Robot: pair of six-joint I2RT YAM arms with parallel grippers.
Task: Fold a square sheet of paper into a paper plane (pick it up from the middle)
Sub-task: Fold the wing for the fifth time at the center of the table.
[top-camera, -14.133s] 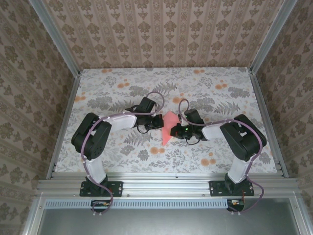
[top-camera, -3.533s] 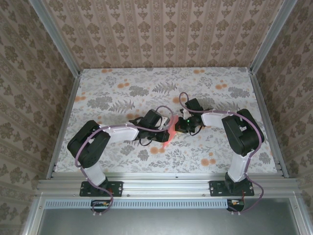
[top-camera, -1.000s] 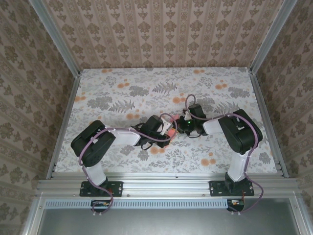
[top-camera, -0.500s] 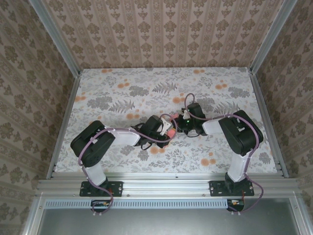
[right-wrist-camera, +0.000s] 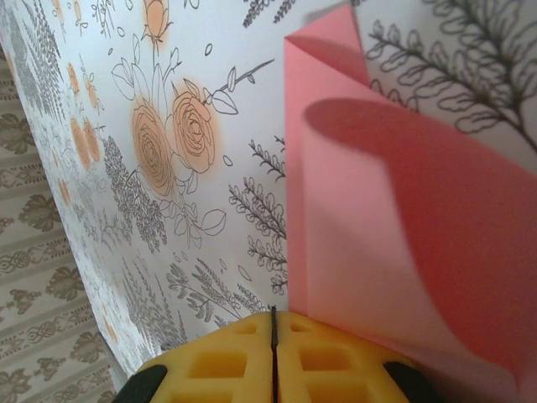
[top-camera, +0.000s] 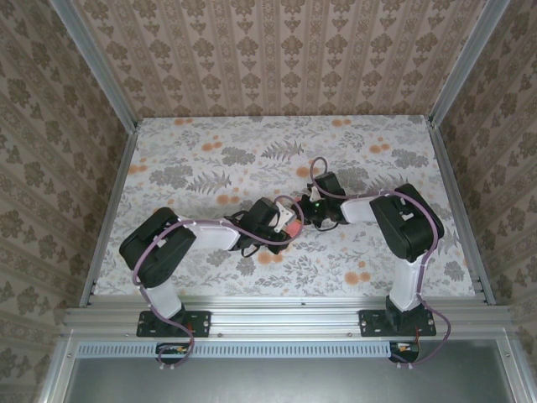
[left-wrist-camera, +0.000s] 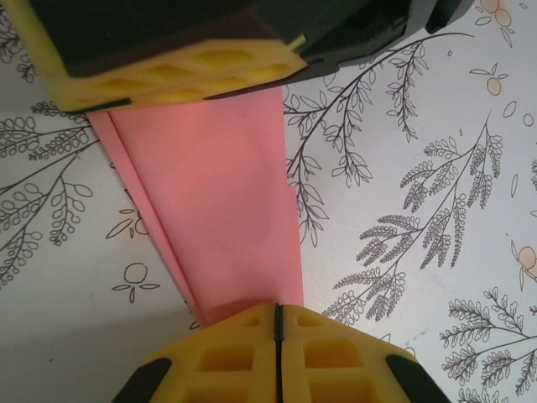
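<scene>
Table (top-camera: pixel 185 159): flower-patterned surface, enclosed by patterned walls on three sides.

Left arm (top-camera: pixel 210 231): reaches from its base at the near edge toward the centre of the table, forearm low over the surface.

Left gripper (top-camera: pixel 284 225): at the table's centre, on the near-left side of the paper. In the left wrist view its yellow fingers (left-wrist-camera: pixel 226 361) are clenched, with the seam between them closed. The narrow end of the paper runs in under the fingertips. Whether a layer is pinched between them cannot be told.

Paper plane (top-camera: pixel 294 228): coral-pink, at mid-table between the two grippers, and mostly covered by them from above. The left wrist view shows it (left-wrist-camera: pixel 218 193) as a long tapering strip lying flat on the table, with a crease line along its left edge. It is widest at the far end, where it passes beneath the opposite gripper's yellow pad. The right wrist view shows a pointed corner on the table and one flap (right-wrist-camera: pixel 419 277) curling upward, not pressed flat.

Right gripper (top-camera: pixel 307 214): just right of the paper and close to the left gripper. Its fingers (right-wrist-camera: pixel 327 361) are clenched, seam closed, and the paper's edge meets the right-hand fingertip. A grip on the paper cannot be confirmed.

Right arm (top-camera: pixel 403 222): elbow raised at the right, forearm angled left toward the centre.
</scene>
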